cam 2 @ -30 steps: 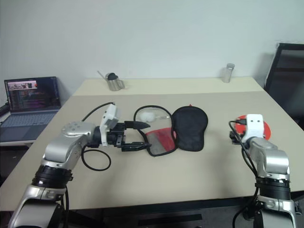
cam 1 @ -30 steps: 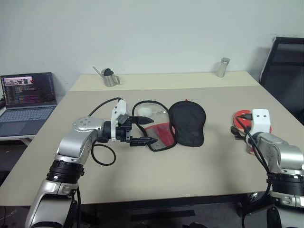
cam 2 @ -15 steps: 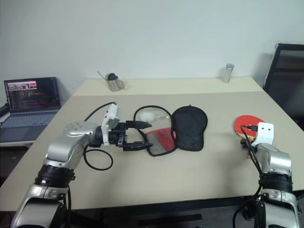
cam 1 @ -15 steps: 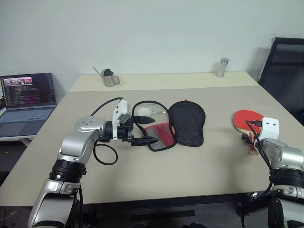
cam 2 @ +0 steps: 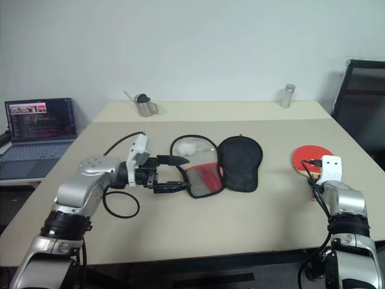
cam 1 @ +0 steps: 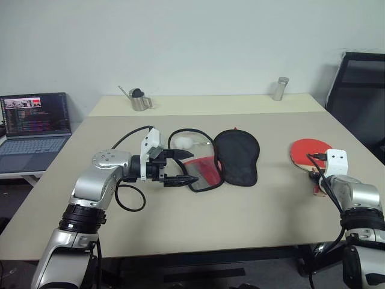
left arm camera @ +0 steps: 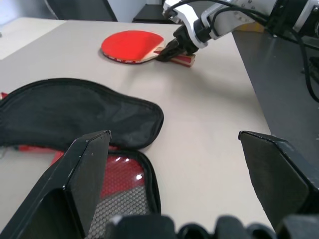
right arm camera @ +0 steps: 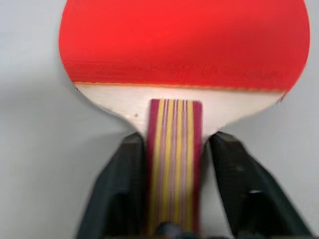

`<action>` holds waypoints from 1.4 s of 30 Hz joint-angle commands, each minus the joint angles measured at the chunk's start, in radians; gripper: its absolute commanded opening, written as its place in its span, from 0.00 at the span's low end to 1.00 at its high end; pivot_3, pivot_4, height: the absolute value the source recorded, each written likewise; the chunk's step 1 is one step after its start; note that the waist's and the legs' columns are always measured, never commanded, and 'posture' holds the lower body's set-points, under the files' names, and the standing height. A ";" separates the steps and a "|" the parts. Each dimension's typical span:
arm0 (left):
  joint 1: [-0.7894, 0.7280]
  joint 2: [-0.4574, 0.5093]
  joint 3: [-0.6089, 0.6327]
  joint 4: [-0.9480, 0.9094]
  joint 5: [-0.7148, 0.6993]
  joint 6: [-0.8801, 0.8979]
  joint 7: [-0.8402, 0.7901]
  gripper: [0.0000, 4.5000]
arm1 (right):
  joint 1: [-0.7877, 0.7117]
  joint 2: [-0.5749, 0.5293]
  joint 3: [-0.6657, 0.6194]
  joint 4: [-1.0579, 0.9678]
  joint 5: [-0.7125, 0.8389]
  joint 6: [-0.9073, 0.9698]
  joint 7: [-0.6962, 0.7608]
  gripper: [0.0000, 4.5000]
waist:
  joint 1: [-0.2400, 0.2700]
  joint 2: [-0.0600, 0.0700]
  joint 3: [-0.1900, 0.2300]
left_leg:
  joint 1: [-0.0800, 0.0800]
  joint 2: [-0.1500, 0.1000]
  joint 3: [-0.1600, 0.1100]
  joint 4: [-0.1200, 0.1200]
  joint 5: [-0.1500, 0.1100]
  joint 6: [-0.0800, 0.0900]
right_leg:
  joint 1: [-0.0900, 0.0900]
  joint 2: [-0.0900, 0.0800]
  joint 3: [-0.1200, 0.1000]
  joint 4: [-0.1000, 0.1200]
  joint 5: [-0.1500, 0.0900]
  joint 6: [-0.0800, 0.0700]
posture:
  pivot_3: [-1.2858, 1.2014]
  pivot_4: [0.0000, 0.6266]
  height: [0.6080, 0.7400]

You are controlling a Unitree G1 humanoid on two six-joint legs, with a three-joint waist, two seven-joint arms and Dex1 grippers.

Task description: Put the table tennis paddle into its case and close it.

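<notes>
The right gripper (right arm camera: 174, 219) is closing on the table tennis paddle (cam 1: 305, 152) near the table's (cam 1: 240, 217) right edge, ready for lifting toward the case (cam 1: 222, 158).

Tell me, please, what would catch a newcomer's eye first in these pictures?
Probably the red table tennis paddle lying at the table's right edge, with the right hand set around its striped handle, a finger at each side. Next, the case lying open in the middle of the table, black flap beside its red panel, and the left hand hovering open just to its left.
</notes>
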 commanded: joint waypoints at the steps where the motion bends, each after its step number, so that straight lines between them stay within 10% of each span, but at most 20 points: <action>1: -0.003 0.017 0.027 -0.043 -0.010 -0.008 0.000 1.00 | 0.015 -0.003 -0.014 -0.009 -0.009 -0.008 -0.025 0.25 | 0.000 0.000 0.000 | 0.000 0.000 0.000 0.000 0.000 0.000 | 0.000 0.000 0.000 0.000 0.000 0.000 | 0.52 0.24 1.00; 13: 0.039 0.057 0.063 -0.057 -0.023 0.007 0.013 1.00 | -0.067 0.040 -0.033 -0.350 0.074 0.167 -0.027 0.25 | -0.006 0.006 0.003 | -0.003 0.002 0.002 -0.003 0.000 0.000 | -0.005 0.003 0.002 0.000 0.000 0.000 | 0.52 0.24 1.00; 23: 0.067 0.063 0.078 -0.089 -0.031 0.021 0.033 1.00 | -0.121 0.359 0.014 -0.650 0.157 0.405 -0.151 0.25 | -0.002 0.006 0.004 | -0.003 0.007 0.000 -0.003 0.000 0.000 | -0.006 0.007 0.001 0.001 0.000 -0.001 | 0.52 0.24 1.00; 42: 0.093 0.077 0.085 -0.140 -0.040 0.044 0.056 1.00 | -0.160 0.530 0.136 -0.250 0.036 0.051 -0.202 0.25 | -0.006 0.007 0.004 | -0.003 0.007 0.000 -0.003 0.000 0.000 | -0.007 0.008 0.001 0.001 0.000 -0.002 | 0.52 0.24 1.00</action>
